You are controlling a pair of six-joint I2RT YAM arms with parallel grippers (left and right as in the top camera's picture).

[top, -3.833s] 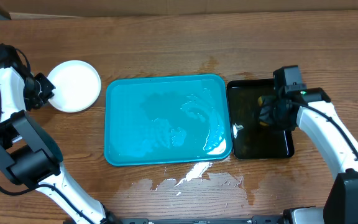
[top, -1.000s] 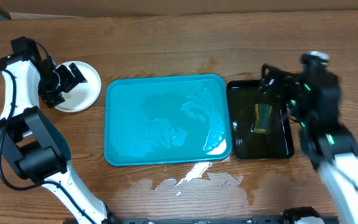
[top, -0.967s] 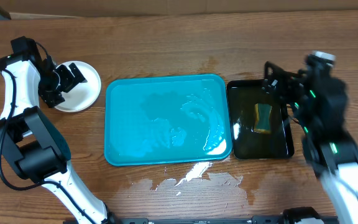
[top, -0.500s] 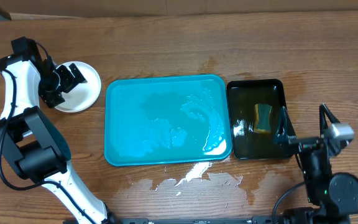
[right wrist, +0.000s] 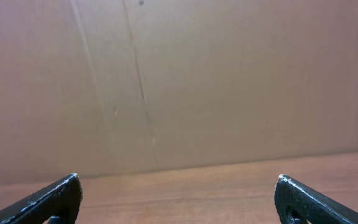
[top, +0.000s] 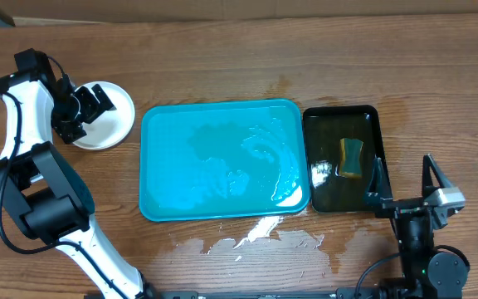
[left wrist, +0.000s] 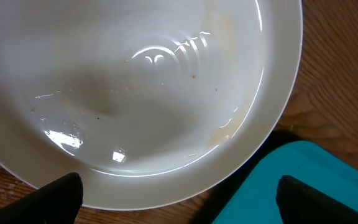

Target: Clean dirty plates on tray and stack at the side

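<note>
A: Where is the white plate (top: 119, 118)?
B: You find it on the table just left of the turquoise tray (top: 222, 158), not touching it. The left gripper (top: 96, 104) hangs over it, fingers spread wide, holding nothing.
A: And the right gripper (top: 405, 178)?
B: You see it near the black tray (top: 338, 110), its 2 fingers wide apart, empty

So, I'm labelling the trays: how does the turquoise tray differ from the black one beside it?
The turquoise tray is clearly wider than the black tray. The turquoise tray holds only a wet film, no plate; the black tray holds a yellow sponge. Both are rectangular with rounded corners and raised rims, side by side on the wooden table.
</note>
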